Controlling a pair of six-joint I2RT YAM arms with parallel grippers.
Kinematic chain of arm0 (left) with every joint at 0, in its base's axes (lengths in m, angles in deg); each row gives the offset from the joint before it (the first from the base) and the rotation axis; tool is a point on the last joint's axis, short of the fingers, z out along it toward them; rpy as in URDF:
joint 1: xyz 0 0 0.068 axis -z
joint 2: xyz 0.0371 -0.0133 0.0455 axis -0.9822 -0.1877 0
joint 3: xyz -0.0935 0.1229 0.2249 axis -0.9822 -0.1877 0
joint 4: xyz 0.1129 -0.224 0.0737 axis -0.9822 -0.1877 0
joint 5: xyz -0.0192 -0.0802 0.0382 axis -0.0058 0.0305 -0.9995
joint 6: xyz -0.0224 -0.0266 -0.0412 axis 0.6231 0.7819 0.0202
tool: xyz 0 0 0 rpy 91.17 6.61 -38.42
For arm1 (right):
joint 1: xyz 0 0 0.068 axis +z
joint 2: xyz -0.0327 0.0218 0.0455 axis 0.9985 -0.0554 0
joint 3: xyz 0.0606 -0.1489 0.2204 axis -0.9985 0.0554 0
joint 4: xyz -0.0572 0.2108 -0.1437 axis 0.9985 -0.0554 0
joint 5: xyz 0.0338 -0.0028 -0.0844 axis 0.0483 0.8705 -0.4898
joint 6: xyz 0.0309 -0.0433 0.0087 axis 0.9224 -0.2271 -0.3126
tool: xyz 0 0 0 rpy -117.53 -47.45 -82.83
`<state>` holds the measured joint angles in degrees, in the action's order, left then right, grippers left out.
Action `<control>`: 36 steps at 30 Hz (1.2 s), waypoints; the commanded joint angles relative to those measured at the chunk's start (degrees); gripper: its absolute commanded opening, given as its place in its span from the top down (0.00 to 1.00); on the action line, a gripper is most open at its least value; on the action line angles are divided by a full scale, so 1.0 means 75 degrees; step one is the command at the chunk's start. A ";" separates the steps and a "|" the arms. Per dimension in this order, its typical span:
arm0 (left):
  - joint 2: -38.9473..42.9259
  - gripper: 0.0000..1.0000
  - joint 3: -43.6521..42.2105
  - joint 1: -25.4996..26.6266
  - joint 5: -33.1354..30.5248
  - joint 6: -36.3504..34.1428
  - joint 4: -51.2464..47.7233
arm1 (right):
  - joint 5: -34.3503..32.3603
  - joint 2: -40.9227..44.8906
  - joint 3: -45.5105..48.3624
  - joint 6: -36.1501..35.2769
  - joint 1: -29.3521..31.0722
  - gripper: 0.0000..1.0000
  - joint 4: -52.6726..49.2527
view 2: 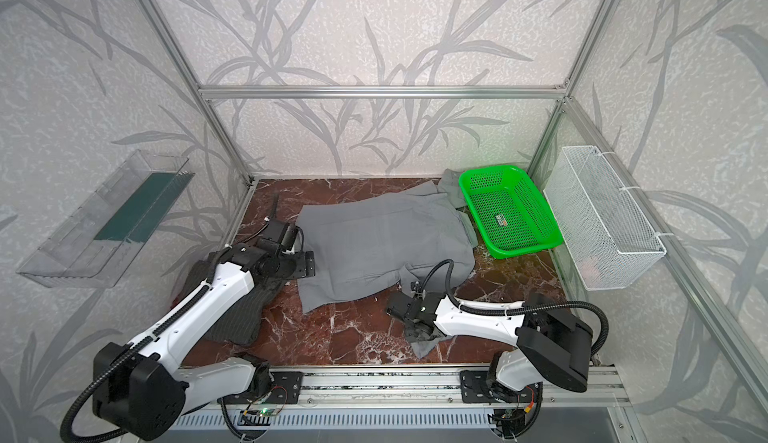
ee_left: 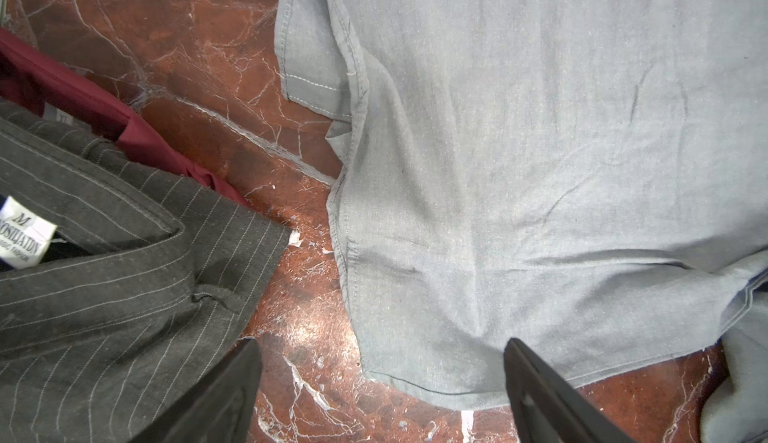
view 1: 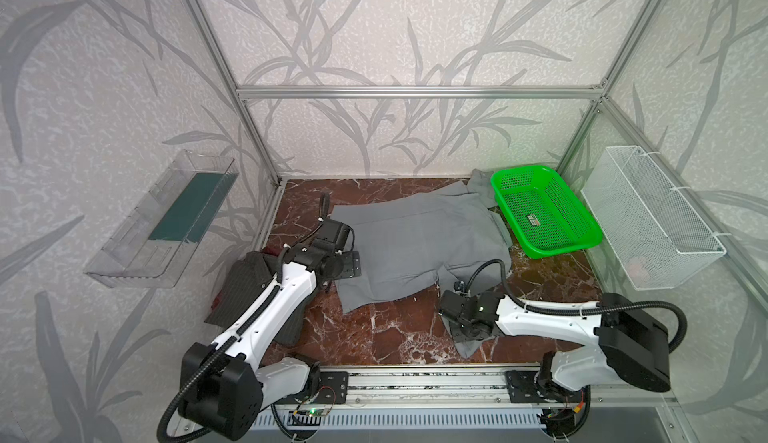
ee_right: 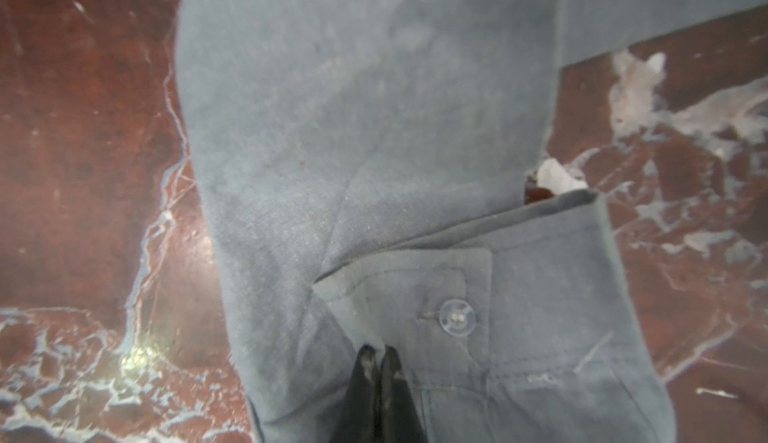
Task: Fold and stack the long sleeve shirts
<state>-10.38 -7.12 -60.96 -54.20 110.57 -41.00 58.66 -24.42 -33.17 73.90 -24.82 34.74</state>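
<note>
The plain grey shirt (view 1: 415, 245) (view 2: 382, 245) lies spread on the marble table in both top views. One of its sleeves trails to the front right. My right gripper (view 1: 467, 335) (view 2: 415, 331) (ee_right: 378, 349) is shut on that sleeve's buttoned cuff (ee_right: 519, 316), pinching fabric beside the button. The dark pinstriped shirt (view 1: 245, 287) (view 2: 237, 316) (ee_left: 104, 295) lies folded at the left, partly hidden under my left arm. My left gripper (view 1: 349, 268) (view 2: 305, 264) (ee_left: 382, 343) hangs open over the grey shirt's left hem (ee_left: 540, 171), holding nothing.
A dark red garment (ee_left: 62, 88) shows under the pinstriped shirt. A green mesh basket (view 1: 561, 250) stands at the back right, resting on the grey shirt's far edge. A white wire basket (view 1: 656, 220) hangs on the right wall and a clear bin (view 1: 166, 220) on the left wall.
</note>
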 commanded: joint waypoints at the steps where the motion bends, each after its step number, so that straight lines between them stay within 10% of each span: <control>1: 0.0165 0.09 -0.0154 0.0055 0.0007 0.0214 -0.0297 | -0.0179 0.0684 -0.0080 -0.0027 0.0065 1.00 -0.0486; 18: 0.1372 0.09 -0.1124 0.1697 0.0463 0.1953 -0.0766 | -0.2128 0.4885 -0.2113 -0.0901 0.0066 1.00 -0.2547; 36: 0.0673 0.08 -0.2089 0.3010 -0.0776 0.2635 -0.0131 | -0.3214 0.4026 -0.5941 -0.4187 0.0064 1.00 -0.2578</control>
<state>-5.71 -21.24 -38.80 -57.02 127.44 -41.92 36.44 5.68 -76.17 47.23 -24.61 15.24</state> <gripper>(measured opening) 0.915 0.050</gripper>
